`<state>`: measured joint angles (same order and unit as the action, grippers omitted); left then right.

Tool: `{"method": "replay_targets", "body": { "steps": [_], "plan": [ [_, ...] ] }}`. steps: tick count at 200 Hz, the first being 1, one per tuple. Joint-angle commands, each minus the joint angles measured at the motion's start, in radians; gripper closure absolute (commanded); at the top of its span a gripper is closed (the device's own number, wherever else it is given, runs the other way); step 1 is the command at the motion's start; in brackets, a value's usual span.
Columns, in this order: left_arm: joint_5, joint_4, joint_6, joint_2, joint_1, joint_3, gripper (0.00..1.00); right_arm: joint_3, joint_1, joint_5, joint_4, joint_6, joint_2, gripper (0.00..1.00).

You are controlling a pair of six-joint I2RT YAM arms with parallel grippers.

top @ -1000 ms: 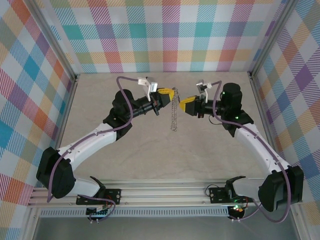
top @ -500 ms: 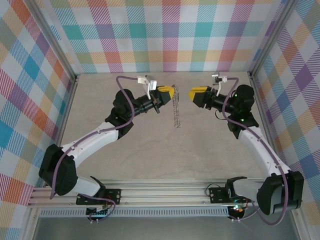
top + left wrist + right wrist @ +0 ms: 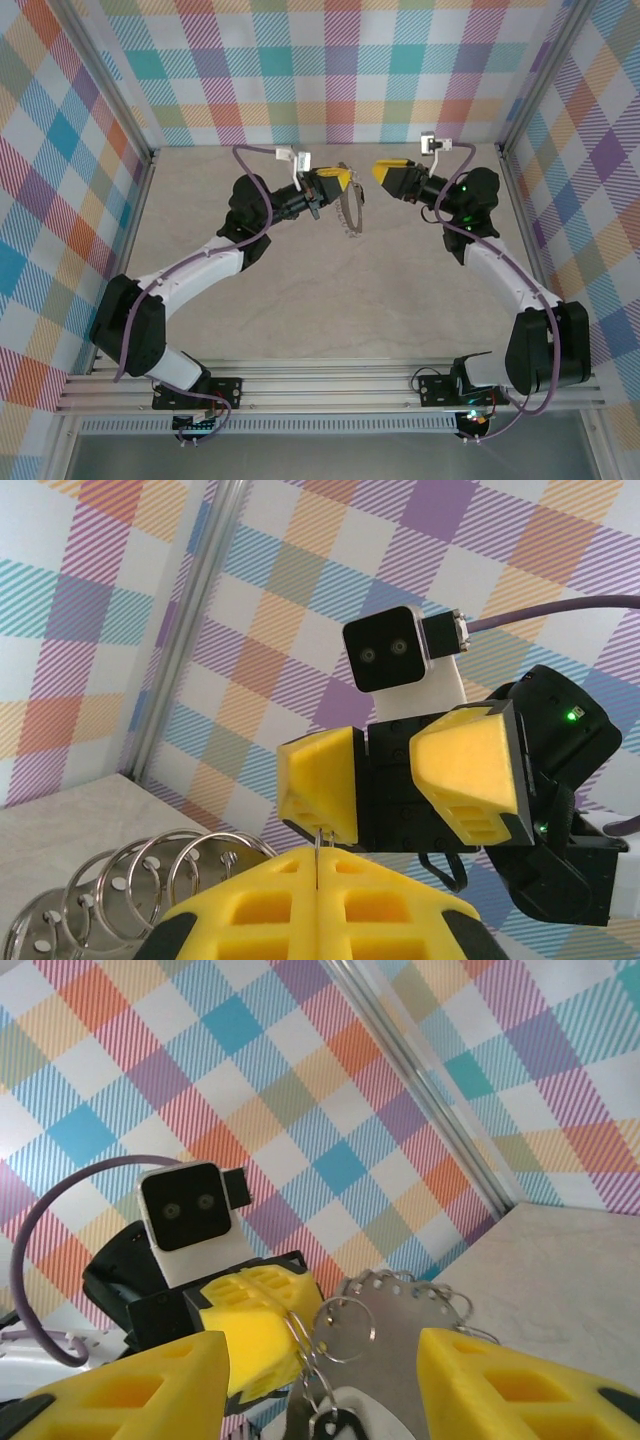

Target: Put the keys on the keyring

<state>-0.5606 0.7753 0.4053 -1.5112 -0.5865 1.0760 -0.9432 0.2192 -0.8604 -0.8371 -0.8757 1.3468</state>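
Note:
In the top view my left gripper [image 3: 342, 181] holds the keyring [image 3: 350, 210] above the table, and the silvery hoop hangs tilted below the yellow fingers. The left wrist view has the left gripper [image 3: 318, 865] shut on a thin wire, with the keyring's small rings [image 3: 130, 890] to its left. My right gripper [image 3: 385, 172] faces it, open and a short gap away. In the right wrist view the right gripper [image 3: 322, 1360] is open before the keyring [image 3: 420, 1320]. A dark key [image 3: 340, 1427] hangs low beside the left gripper [image 3: 270, 1320], cut off by the frame edge.
The beige table [image 3: 300, 290] is closed in by checked walls on three sides, with metal corner posts [image 3: 145, 160] at the back. Both arms reach to the back middle of the table, and cables loop over each wrist.
My right gripper has drawn back from the hoop, rising toward the back wall with its jaws open. The left gripper has moved a little back and the hoop now hangs tilted.

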Motion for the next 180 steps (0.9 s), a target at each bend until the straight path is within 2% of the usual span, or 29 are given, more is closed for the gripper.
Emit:
{"method": "replay_targets", "body": {
  "steps": [1,69,180],
  "plan": [
    [-0.036,0.096,0.036,-0.008,0.007,0.056,1.00,-0.044,0.021,-0.028,-0.092,-0.019,0.017,0.49],
    [-0.043,0.098,0.047,-0.022,0.007,0.073,1.00,-0.068,0.051,-0.056,-0.116,-0.028,0.074,0.57],
    [-0.038,0.101,0.050,-0.026,0.007,0.076,1.00,-0.068,0.077,-0.070,-0.124,-0.026,0.080,0.85]
  ]
}}
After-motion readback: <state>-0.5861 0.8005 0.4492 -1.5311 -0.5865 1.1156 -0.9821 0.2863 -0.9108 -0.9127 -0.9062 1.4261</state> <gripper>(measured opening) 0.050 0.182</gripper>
